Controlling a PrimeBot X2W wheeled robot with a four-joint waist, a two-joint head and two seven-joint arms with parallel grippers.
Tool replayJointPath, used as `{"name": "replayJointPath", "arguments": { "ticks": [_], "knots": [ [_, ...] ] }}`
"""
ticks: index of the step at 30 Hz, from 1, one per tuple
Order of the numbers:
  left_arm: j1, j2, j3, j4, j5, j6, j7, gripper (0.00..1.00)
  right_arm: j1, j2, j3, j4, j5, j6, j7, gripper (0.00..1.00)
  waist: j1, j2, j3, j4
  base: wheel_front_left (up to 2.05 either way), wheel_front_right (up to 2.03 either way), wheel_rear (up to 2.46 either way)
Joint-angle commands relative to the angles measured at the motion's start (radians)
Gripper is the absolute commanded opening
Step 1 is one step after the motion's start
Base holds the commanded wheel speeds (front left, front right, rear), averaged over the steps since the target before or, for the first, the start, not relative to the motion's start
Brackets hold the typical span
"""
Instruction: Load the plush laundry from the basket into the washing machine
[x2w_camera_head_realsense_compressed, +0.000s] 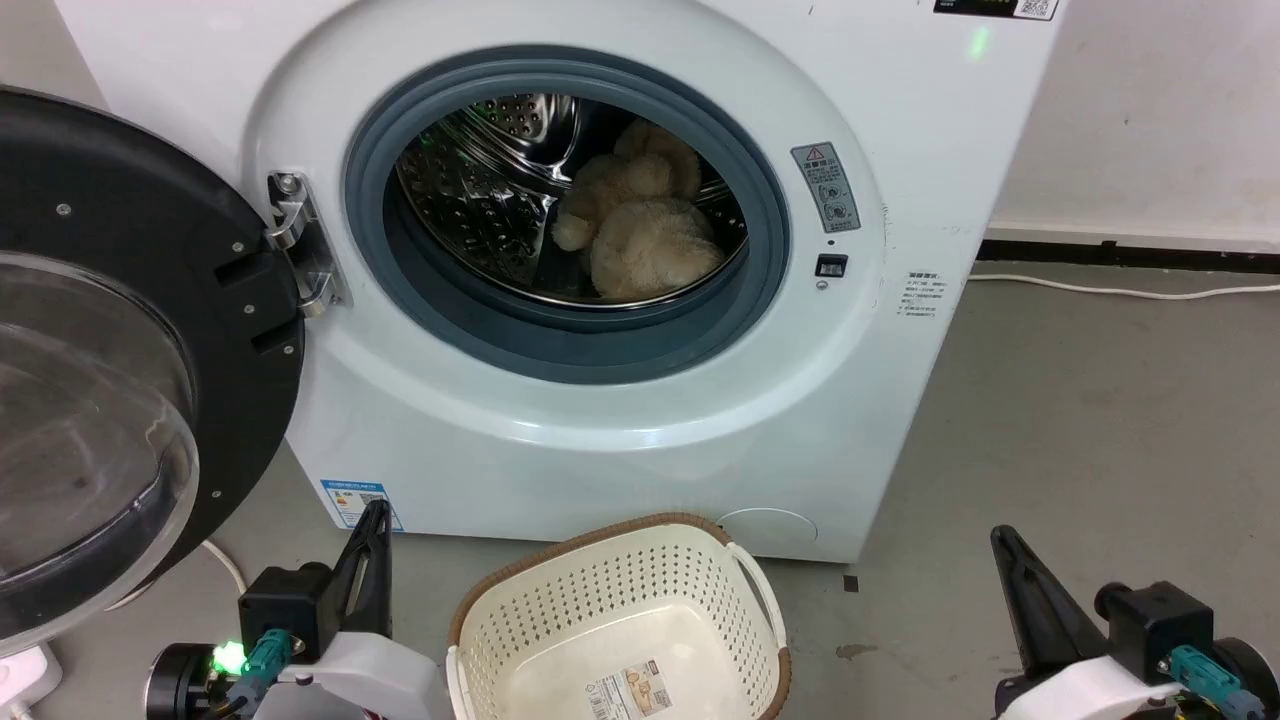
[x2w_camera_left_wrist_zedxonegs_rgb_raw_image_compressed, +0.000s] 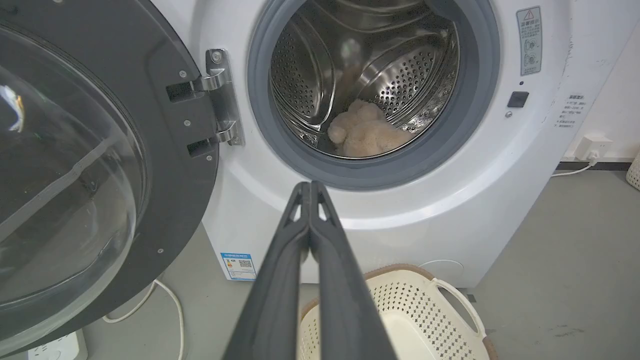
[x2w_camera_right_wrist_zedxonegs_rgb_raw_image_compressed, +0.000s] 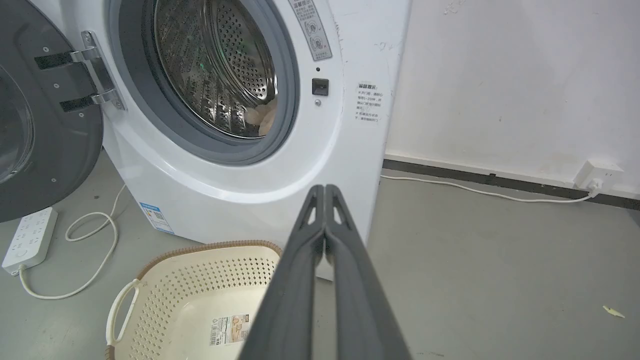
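Note:
The cream-beige plush laundry lies at the bottom of the steel drum inside the white washing machine, also seen as the plush laundry and a sliver of the plush laundry. The machine's black-rimmed glass door stands swung open to the left. The basket sits on the floor before the machine with just a label inside. My left gripper is shut at the basket's left, holding nothing; its tips touch. My right gripper is shut at the basket's right, tips together.
A white power strip and looped cable lie on the grey floor under the open door. Another cable runs along the wall to a plug at the right. Bare grey floor spreads right of the machine.

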Motion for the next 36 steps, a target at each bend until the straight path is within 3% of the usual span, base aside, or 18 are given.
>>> {"name": "replayJointPath", "arguments": {
  "ticks": [1, 36],
  "knots": [
    [-0.012, -0.011, 0.011, 0.003, 0.014, -0.009, 0.002, 0.0, -0.026, -0.001, 0.003, 0.003, -0.011, 0.001, 0.003, 0.0, 0.0, 0.0, 0.001, 0.0, 0.0, 0.0, 0.0],
    [-0.016, -0.087, 0.077, 0.013, 0.118, -0.06, 0.018, 0.0, -0.07, -0.002, 0.015, 0.009, -0.052, 0.001, 0.037, 0.0, 0.0, 0.0, 0.016, -0.005, 0.0, 0.0, 0.0]
  ]
}}
